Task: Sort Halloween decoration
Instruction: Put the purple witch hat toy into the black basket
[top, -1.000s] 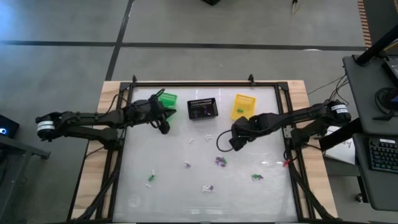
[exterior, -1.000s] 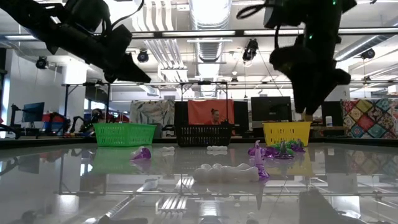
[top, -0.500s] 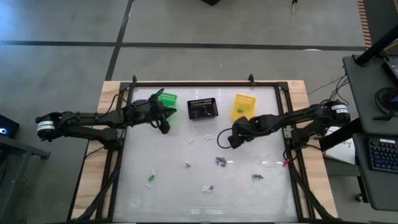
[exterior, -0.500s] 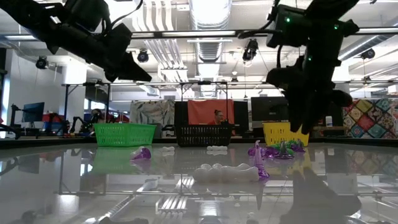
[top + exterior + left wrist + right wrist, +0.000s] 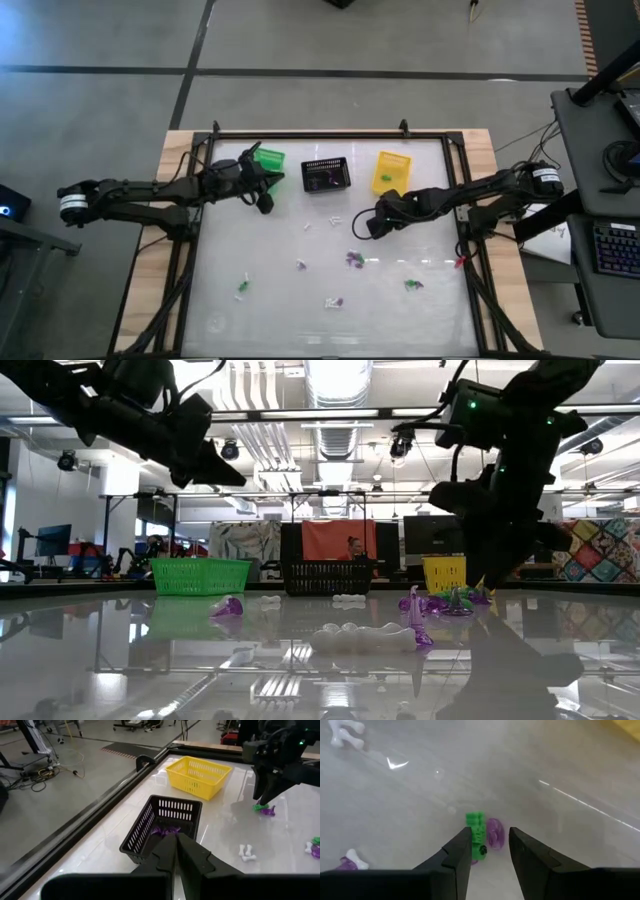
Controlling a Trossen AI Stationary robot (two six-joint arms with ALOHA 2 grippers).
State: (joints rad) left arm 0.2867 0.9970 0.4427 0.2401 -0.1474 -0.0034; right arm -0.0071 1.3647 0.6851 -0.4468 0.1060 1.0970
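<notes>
1. The right gripper (image 5: pixel 366 228) is reached in from the table's right side, near the yellow basket (image 5: pixel 391 170), tipped down low over the table (image 5: pixel 270 300); fingers (image 5: pixel 457 854) are seen parted, nothing held.
2. A green trinket (image 5: pixel 476 832) and purple trinket (image 5: pixel 495 832) lie touching, just ahead of the fingertips.
3. The left gripper (image 5: pixel 176 840) is pinched closed, empty, near the black basket (image 5: pixel 165 822).

Tiny white, purple and green trinkets (image 5: pixel 354 259) lie scattered over the table, some purple ones inside the black basket (image 5: pixel 325 175).
</notes>
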